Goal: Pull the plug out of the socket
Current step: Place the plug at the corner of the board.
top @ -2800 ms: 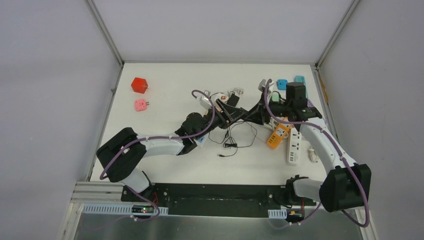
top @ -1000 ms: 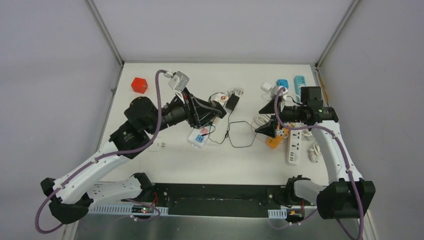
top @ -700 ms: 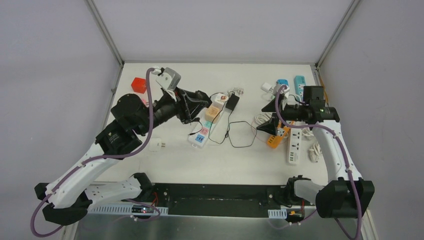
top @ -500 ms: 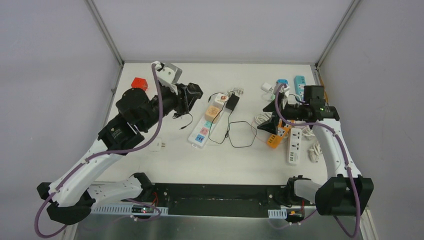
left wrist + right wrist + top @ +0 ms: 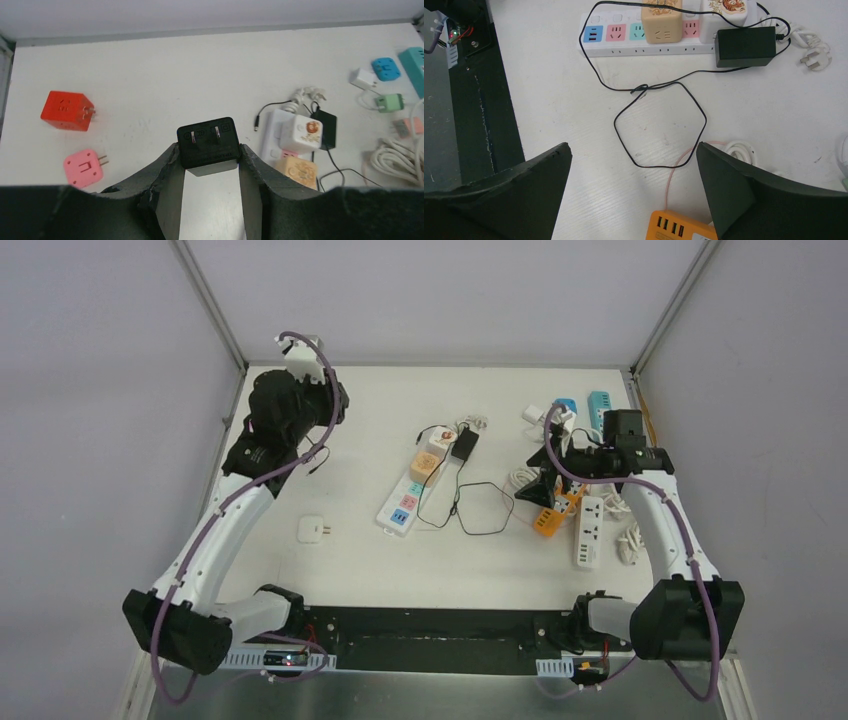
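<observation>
Here, left tool (image 5: 208, 152) tight on the black plug (image 5: 208, 141), off the power strip (image 5: 614, 35); right tool (image 5: 633, 148) agape.

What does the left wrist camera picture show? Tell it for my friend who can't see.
The left gripper pinches a black square plug with two metal prongs between its dark fingers, above the white table. A red cube adapter and a small pink plug lie to the left; a white power strip carrying cube chargers lies to the right.
</observation>
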Controlling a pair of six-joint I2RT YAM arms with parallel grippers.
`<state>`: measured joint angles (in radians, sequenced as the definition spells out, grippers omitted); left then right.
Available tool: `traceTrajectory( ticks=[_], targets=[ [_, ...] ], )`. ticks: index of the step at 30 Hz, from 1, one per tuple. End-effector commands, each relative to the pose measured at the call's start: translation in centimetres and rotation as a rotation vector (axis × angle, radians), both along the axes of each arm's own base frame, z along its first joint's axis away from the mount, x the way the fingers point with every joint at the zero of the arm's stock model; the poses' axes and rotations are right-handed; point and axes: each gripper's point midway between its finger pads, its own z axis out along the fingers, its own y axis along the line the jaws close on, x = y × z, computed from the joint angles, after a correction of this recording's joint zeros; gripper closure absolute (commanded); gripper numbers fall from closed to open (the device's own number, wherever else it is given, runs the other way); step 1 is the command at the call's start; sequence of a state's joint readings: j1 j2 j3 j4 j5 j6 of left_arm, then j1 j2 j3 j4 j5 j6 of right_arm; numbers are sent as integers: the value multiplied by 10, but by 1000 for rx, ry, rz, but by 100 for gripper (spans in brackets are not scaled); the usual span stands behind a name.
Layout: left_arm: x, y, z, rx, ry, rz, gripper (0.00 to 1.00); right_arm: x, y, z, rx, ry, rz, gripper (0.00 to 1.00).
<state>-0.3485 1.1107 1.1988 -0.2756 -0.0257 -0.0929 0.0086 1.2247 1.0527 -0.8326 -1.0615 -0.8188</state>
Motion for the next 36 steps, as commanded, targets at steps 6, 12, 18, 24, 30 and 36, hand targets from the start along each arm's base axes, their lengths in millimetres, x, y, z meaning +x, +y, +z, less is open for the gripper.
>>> traceTrajectory(
  ticks=[6,12,18,24,30,36],
  targets=[
    [76,83,-52,-125,24,210,100,6,-2,6,-10,-40,20,0],
    [115,137,-115,-174,145,337,100,5,-1,4,-8,-35,25,0],
    [127,177,-161,-160,231,506,100,5,-1,2,-6,-29,28,0],
    [138,195,-191,-203,300,570,100,5,-1,1,-9,-25,28,0],
    [146,206,-225,-278,426,622,100,7,-2,-3,-13,-18,26,0],
    [148,216,-243,-334,493,661,91,8,-2,-6,-16,-7,25,0]
  ],
)
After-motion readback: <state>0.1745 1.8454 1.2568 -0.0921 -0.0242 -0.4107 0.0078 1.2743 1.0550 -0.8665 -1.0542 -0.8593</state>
